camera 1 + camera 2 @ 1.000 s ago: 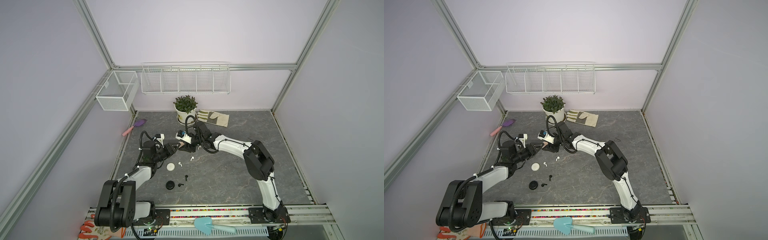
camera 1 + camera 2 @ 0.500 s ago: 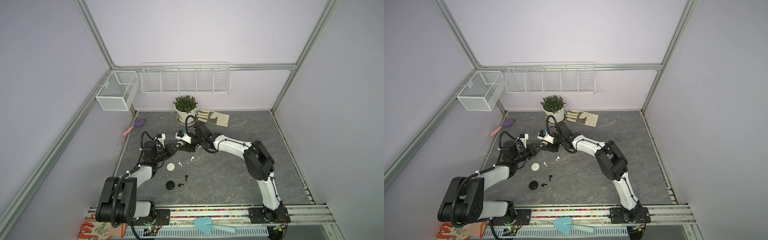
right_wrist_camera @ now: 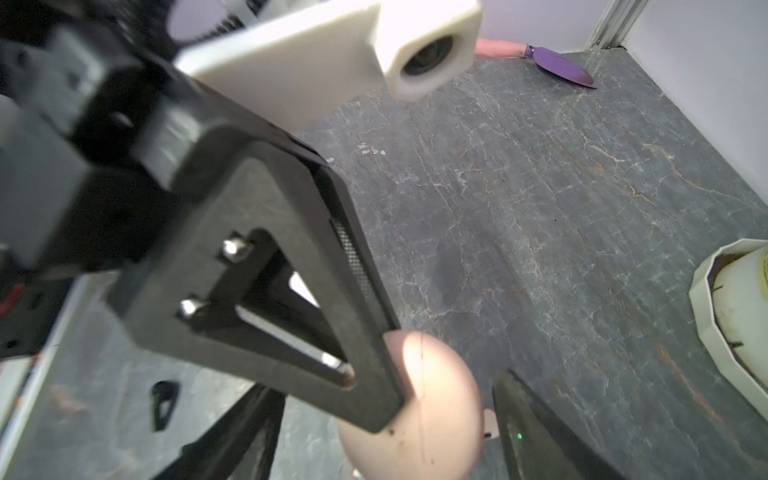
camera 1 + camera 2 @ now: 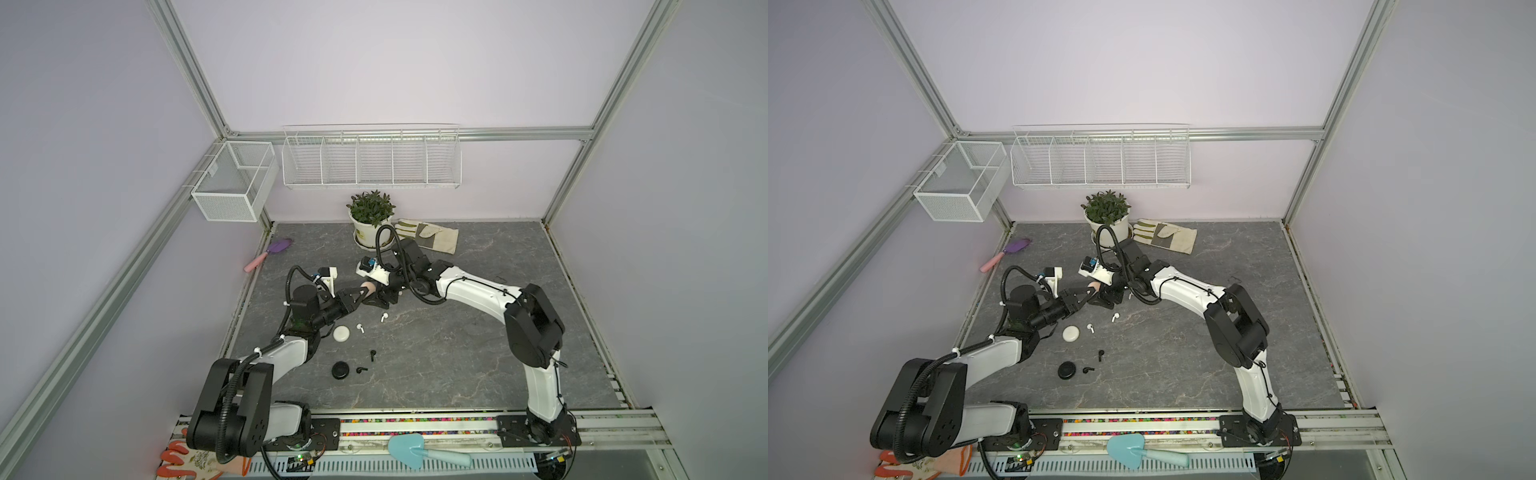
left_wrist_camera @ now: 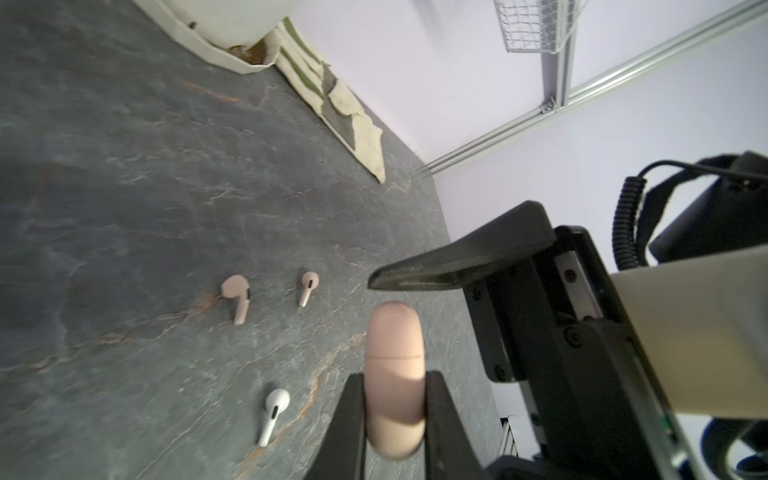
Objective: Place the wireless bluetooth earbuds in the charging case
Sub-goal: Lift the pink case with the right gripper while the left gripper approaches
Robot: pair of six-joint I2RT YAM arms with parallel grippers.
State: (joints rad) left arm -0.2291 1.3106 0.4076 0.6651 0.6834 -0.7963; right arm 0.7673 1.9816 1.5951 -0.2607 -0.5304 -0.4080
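Earbuds (image 4: pixel 360 328) lie loose on the table (image 4: pixel 457 332) near our grippers: two white ones and two black earbuds (image 4: pixel 372 354). Two pink earbuds (image 5: pixel 236 297) lie beyond the pink case (image 5: pixel 394 332), which our left gripper (image 5: pixel 395 376) clamps, lid closed. Our right gripper (image 4: pixel 379 300) stands wide just beside it. We see the white case (image 4: pixel 341 333) and the black case (image 4: pixel 340 370) closed on the table.

No legible text, brand, number. Print on orange glove (image 4: pixel 195 460) too small; plant pot (image 4: pixel 363 232) mark blurred.
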